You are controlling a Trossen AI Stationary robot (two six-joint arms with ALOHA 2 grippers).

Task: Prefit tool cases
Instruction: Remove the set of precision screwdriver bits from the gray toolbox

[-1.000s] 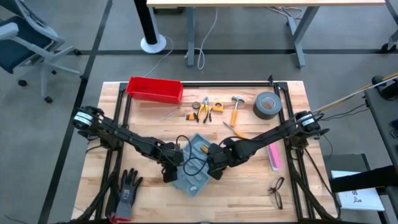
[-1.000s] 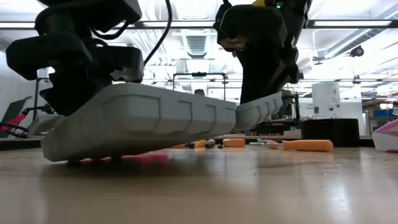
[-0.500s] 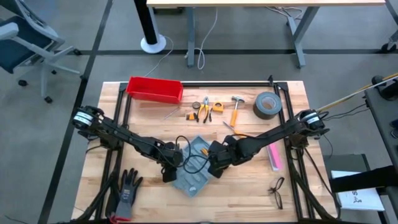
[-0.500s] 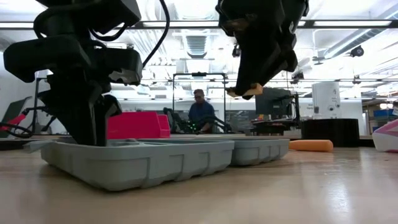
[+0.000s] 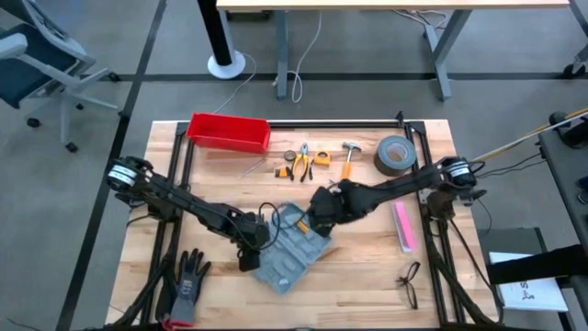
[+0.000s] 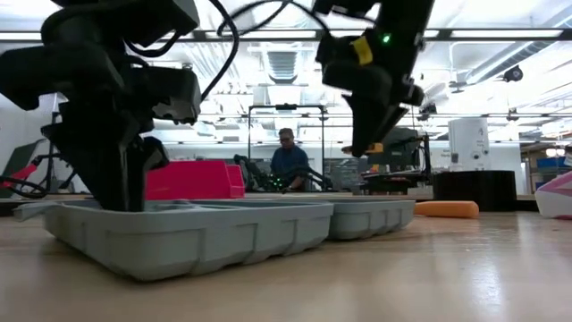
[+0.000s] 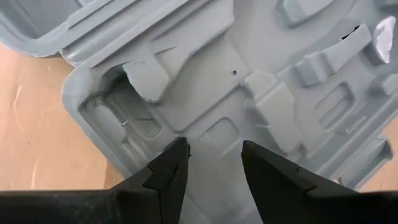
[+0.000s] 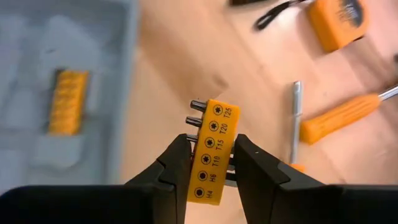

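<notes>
**Right gripper holds a yellow bit holder above the open case**

We see the tool case (image 5: 290, 245) lying open and flat on the wooden table (image 5: 367, 267), near the middle. It is grey, with its moulded slots facing up. In the low view both halves of the case (image 6: 223, 234) rest on the table top.

Our left gripper (image 5: 250, 250) is down at the left end of the case. In the left wrist view its two dark fingers (image 7: 171, 171) are a little way apart, just over the grey inside of the case (image 7: 249, 93). Nothing is between them.

Our right gripper (image 5: 321, 208) is up in the air, by the far right edge of the case. Its fingers (image 8: 177, 165) are pressed onto a small yellow bit holder (image 8: 211, 149). The holder has a row of little bits in it, marked T25, T20, T15, T10. Another yellow strip (image 8: 67, 102) sits in a slot of the case.

Past the case, on the far side of the table, we see a red bin (image 5: 229, 131), some orange-handled tools (image 5: 317, 158) and a roll of grey tape (image 5: 395, 154). A pink thing (image 5: 403, 226) lies on the right. A dark glove (image 5: 187, 280) lies near the front left corner, and a pair of glasses (image 5: 409, 283) near the front right.

In the low view a person (image 6: 288, 163) sits far off in the room behind.
</notes>
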